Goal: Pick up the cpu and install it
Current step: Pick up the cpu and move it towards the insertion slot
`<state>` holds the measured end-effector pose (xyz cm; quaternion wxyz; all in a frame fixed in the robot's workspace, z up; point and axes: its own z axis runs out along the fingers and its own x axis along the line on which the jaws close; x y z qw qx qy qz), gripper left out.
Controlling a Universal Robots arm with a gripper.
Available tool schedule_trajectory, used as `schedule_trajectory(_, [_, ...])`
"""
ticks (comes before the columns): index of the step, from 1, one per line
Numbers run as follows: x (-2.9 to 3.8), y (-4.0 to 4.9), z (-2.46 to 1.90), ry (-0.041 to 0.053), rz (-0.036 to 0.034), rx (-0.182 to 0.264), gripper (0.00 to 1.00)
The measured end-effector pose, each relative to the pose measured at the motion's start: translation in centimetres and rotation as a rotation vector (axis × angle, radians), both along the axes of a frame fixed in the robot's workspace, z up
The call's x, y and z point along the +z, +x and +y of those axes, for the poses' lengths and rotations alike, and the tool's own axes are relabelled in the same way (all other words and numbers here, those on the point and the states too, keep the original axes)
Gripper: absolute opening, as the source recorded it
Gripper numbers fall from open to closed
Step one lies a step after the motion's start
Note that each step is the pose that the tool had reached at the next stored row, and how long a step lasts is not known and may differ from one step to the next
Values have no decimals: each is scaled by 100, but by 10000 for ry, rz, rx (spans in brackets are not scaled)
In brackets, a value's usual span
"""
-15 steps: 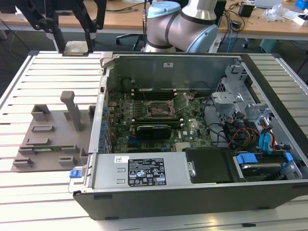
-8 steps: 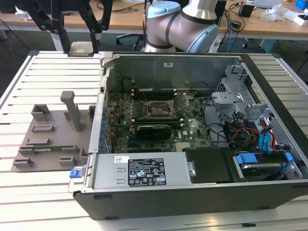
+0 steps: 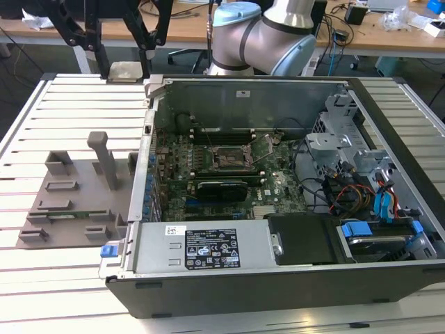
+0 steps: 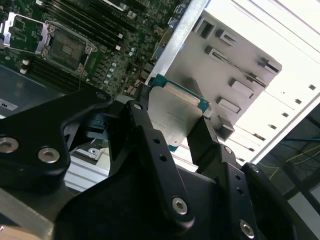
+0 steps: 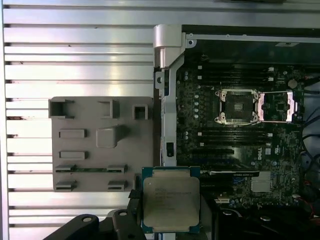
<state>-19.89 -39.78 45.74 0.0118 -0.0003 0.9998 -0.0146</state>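
Note:
The cpu (image 3: 125, 71), a flat square chip with a silvery top and a green rim, hangs in the air above the slatted table, off the far corner of the computer case at the exterior view's left. My gripper (image 3: 126, 66) is shut on it, one black finger on each side. In both wrist views the cpu (image 4: 172, 112) (image 5: 170, 200) sits between the fingers (image 4: 142, 125). The motherboard socket (image 3: 229, 158) (image 5: 236, 105) lies open inside the case, its metal load plate (image 5: 275, 106) flipped up beside it. The cpu is clear of the socket.
A grey holder plate (image 3: 76, 202) (image 5: 100, 145) with raised blocks lies on the slatted table (image 3: 69, 104) beside the case. The open case (image 3: 243, 90) has metal walls, drive bays and cables (image 3: 361, 188) at the exterior view's right, and a silver-grey power supply (image 3: 208, 247) in front.

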Motion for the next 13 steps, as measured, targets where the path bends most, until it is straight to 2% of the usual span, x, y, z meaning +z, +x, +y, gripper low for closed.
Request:
schedule_trajectory(6, [-38,83,0,1,1,-1,55])
schedule_trajectory(10, [-98,150,0,0,6,-1,55])
schedule_trajectory(13, [-180,238,0,0,16,0,55])
